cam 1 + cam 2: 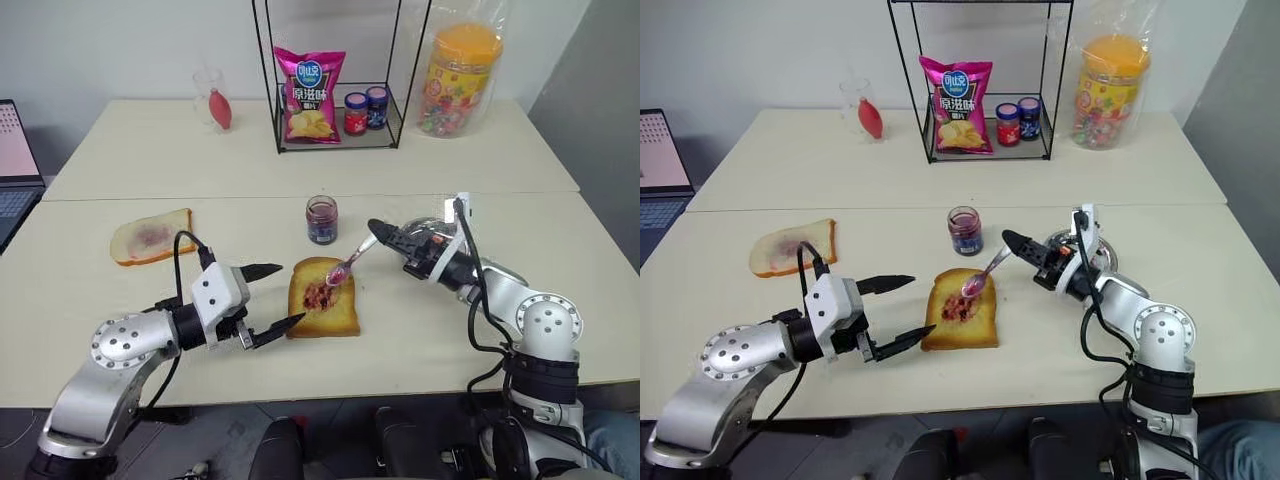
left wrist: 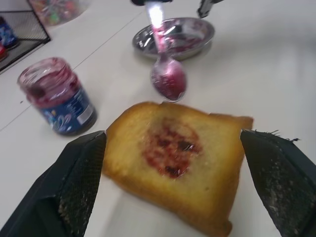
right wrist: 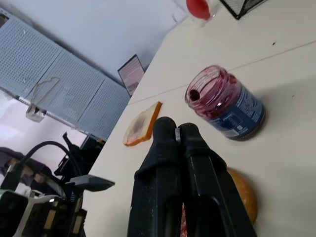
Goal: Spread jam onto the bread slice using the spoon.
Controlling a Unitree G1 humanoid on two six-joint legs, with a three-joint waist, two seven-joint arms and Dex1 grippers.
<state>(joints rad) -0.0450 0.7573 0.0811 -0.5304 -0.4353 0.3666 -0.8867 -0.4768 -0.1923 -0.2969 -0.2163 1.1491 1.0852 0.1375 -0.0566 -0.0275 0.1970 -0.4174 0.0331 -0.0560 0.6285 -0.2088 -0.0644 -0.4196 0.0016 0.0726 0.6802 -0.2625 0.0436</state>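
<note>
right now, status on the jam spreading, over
Right end effector shut on spoon, bowl over bread slice. Left end effector open beside slice. Jam patch at centre only. Nothing in the way.

Bright, even indoor light across the pale table [image 1: 480,160]; shadows soft and short, e.g. under the bread slice [image 1: 322,297]. Glare on the steel dish [image 2: 174,37] and wet spoon [image 2: 167,74], which is blurred in left wrist view. Right gripper [image 3: 177,129] fingers close-up, dark, little detail; bkgd there soft.
</note>
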